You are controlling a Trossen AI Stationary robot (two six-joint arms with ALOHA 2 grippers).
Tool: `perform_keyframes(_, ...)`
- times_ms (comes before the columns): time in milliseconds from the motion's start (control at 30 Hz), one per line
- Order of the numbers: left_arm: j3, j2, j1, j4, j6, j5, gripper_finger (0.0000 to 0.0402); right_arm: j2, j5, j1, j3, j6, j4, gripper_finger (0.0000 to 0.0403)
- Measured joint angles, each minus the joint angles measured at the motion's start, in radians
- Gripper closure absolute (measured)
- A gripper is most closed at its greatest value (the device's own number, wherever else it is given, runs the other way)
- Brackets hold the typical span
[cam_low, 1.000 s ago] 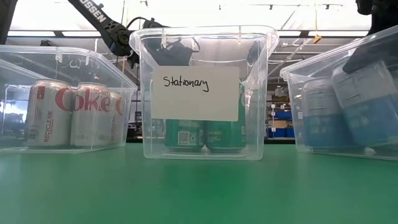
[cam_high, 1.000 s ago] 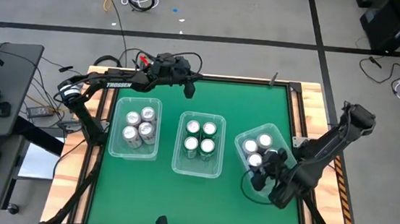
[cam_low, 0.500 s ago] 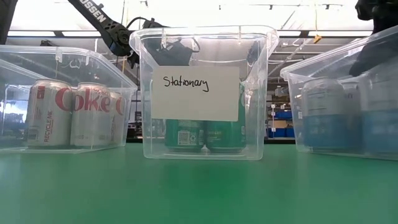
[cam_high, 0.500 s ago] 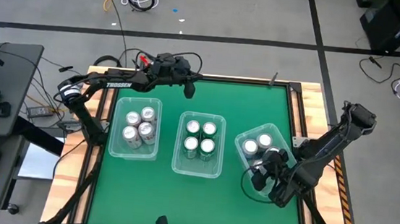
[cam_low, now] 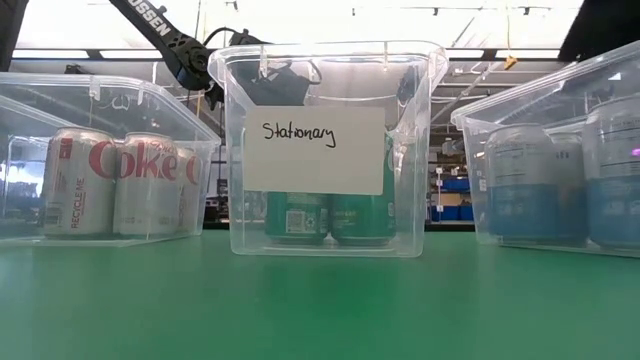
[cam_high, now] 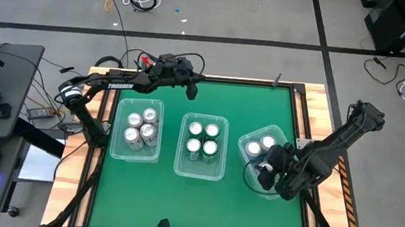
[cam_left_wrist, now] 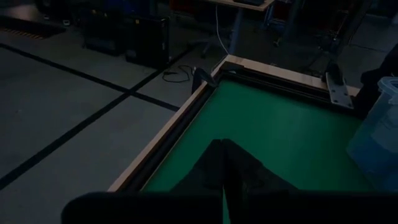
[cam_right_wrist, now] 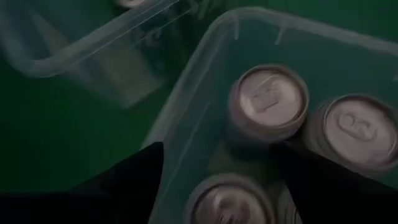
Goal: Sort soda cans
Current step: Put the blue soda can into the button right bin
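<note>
Hovering over the right bin (cam_high: 288, 139), the right gripper (cam_high: 269, 172) is wide open, holding nothing. The left gripper (cam_high: 190, 92) (fingers closed) waits at the far edge.

A green table top (cam_high: 240, 102) is framed in pale wood. Red lettering is carried on the silver cans (cam_low: 115, 182) (left clear bin); green cans (cam_low: 325, 218) are seen behind a white handwritten label (cam_low: 315, 150), and blue-and-white cans (cam_low: 530, 185) at right.

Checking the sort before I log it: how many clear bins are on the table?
3, in a row: left bin holding white Coke cans, middle bin holding green cans, and a skewed right bin holding blue cans, under the right arm.
</note>
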Motion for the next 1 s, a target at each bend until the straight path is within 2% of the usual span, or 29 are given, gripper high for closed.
perform_keyframes(133,0.0,0.0,0.0,-0.002,0.0,0.0,0.0401,-0.008,-0.213,-0.053,0.097,-0.042,-0.084,0.0154)
perform_keyframes(267,0.0,0.0,0.0,-0.003,0.0,0.025,0.0401,-0.007,-0.428,-0.074,0.117,-0.126,-0.099,0.0261)
perform_keyframes(367,0.0,0.0,0.0,-0.003,0.0,0.04,0.0401,-0.007,-0.512,-0.075,0.115,-0.174,-0.122,0.035)
perform_keyframes(433,0.0,0.0,0.0,-0.003,0.003,0.04,0.0401,-0.007,-0.533,-0.075,0.099,-0.201,-0.134,0.0388)
perform_keyframes(567,0.0,0.0,0.0,-0.003,0.005,0.045,0.0401,-0.007,-0.582,-0.081,0.038,-0.21,-0.119,0.0379)
perform_keyframes(667,0.0,0.0,0.0,-0.002,0.012,0.059,0.0401,-0.007,-0.608,-0.084,-0.007,-0.242,-0.04,0.0381)
perform_keyframes(867,0.0,0.0,0.0,-0.001,0.033,0.061,0.0401,-0.007,-0.59,-0.122,-0.074,-0.281,0.087,0.0399)
perform_keyframes(1000,0.0,-0.008,0.0,-0.008,0.035,0.061,0.0401,-0.007,-0.551,-0.156,-0.108,-0.284,0.085,0.0398)
